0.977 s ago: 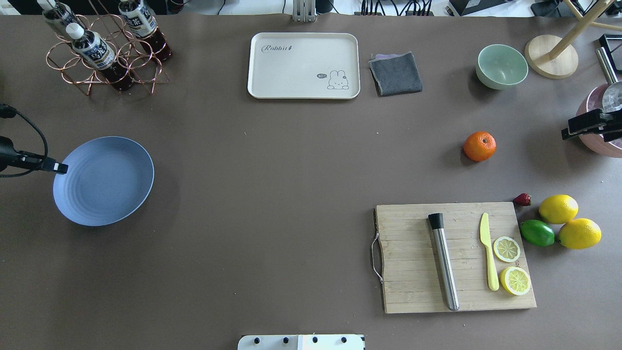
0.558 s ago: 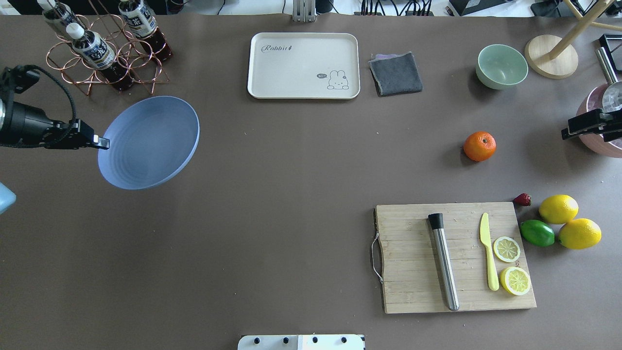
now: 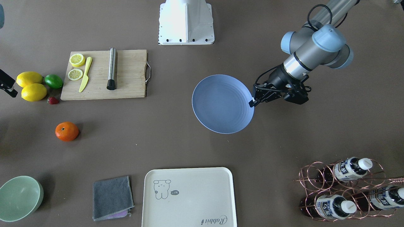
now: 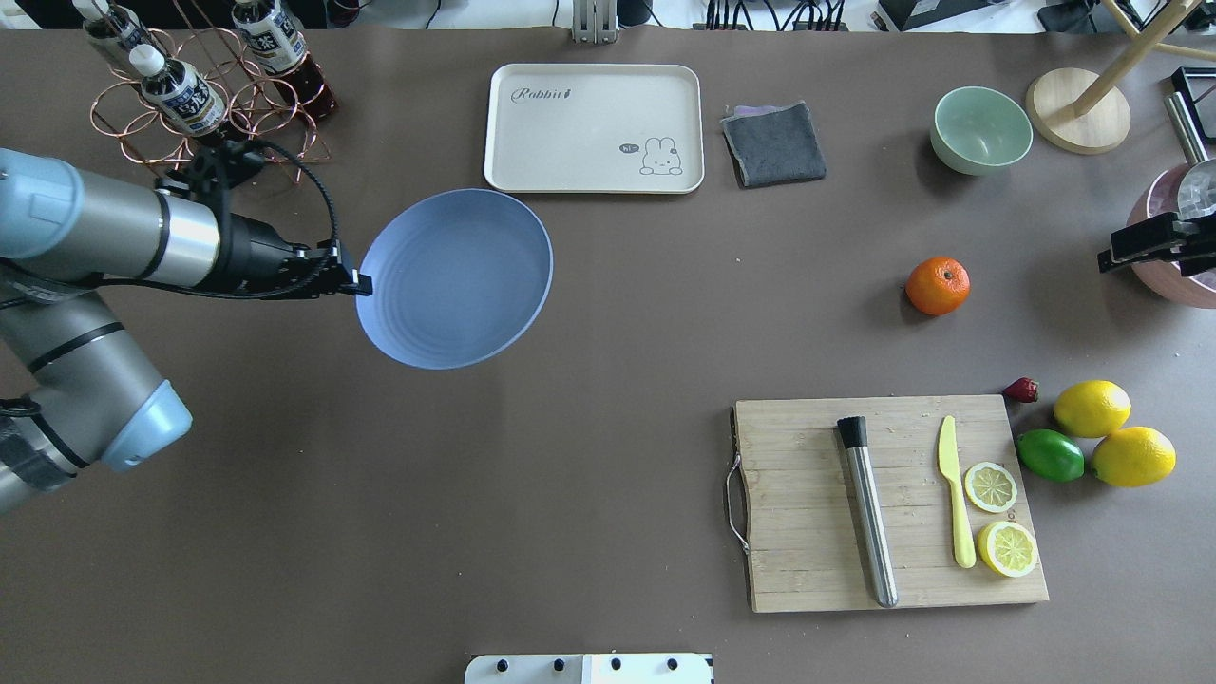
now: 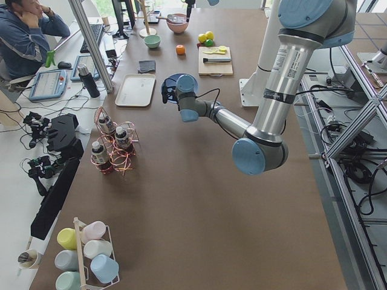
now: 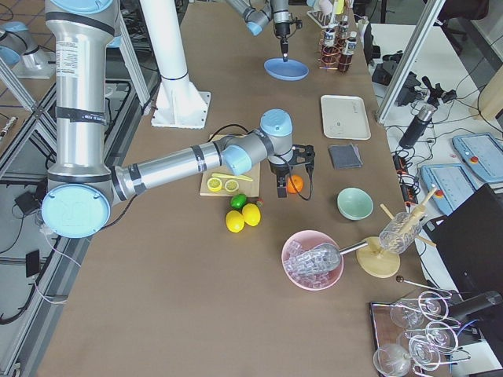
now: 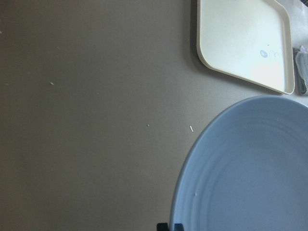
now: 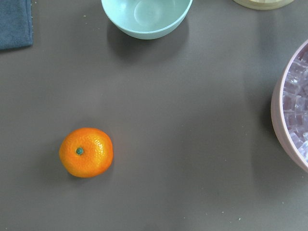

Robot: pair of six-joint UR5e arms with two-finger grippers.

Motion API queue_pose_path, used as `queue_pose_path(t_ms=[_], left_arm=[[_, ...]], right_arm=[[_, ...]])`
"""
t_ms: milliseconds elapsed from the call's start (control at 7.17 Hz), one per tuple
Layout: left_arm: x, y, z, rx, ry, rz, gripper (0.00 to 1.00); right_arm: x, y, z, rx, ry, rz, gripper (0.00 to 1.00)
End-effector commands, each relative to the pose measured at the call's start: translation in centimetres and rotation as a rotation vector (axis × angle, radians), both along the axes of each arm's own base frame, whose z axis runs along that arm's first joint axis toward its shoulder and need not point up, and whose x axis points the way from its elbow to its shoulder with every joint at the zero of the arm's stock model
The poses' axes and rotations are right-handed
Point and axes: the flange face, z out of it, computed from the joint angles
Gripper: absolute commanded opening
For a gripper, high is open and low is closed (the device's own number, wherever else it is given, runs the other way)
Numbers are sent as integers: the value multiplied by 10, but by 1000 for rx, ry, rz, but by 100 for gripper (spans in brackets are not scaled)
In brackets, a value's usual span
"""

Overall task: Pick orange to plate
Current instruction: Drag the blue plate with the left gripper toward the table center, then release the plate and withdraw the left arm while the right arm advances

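The periwinkle-blue plate (image 4: pixel 456 277) hangs a little above the table, left of centre, just in front of the cream tray. My left gripper (image 4: pixel 359 283) is shut on its left rim; in the front-facing view the left gripper (image 3: pixel 252 102) pinches the plate (image 3: pixel 222 104) at its right edge. The orange (image 4: pixel 938 285) sits alone on the table at the right, stem dot up, also seen as the orange (image 8: pixel 86 152) in the right wrist view. My right gripper (image 4: pixel 1145 252) hovers open to the right of it, holding nothing.
A cream tray (image 4: pixel 594 128), a grey cloth (image 4: pixel 774 144) and a green bowl (image 4: pixel 981 128) line the far side. A cutting board (image 4: pixel 807 503) with knife, muddler and lemon slices lies near right, beside lemons (image 4: pixel 1092 408) and a lime (image 4: pixel 1050 455). A bottle rack (image 4: pixel 204 104) stands far left.
My left arm has lifted the plate off the table's left edge and carried it rightward toward the centre. The orange and the right gripper have not moved.
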Motion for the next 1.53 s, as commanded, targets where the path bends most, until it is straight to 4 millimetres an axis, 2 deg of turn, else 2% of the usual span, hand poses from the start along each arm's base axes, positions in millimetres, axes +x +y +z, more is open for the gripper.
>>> queue_pose_path(t_ms=[0, 140, 279, 698, 837, 977, 1116, 1256, 1395], left_arm=[[83, 32, -50, 9, -79, -14, 0], [96, 37, -53, 13, -91, -18, 0], [115, 34, -47, 15, -118, -33, 0], [119, 29, -48, 21, -122, -41, 0], [118, 29, -44, 37, -132, -42, 97], [115, 27, -46, 65, -140, -71, 98], [86, 8, -48, 95, -138, -60, 98], [27, -31, -33, 125, -136, 36, 98], [-40, -63, -9, 145, -146, 73, 98]], right_arm=[[-1, 0, 0, 0, 0, -1, 100], [-1, 0, 0, 0, 1, 0, 100], [-1, 0, 0, 0, 0, -3, 100], [-4, -4, -4, 9, -1, -3, 100], [-4, -4, -6, 14, -2, -6, 100], [-6, -9, -12, 34, 1, -6, 100], [-14, -13, -19, 50, 1, -14, 100], [-25, -28, -29, 60, 1, -21, 100], [-41, -41, -32, 66, 3, -34, 100]])
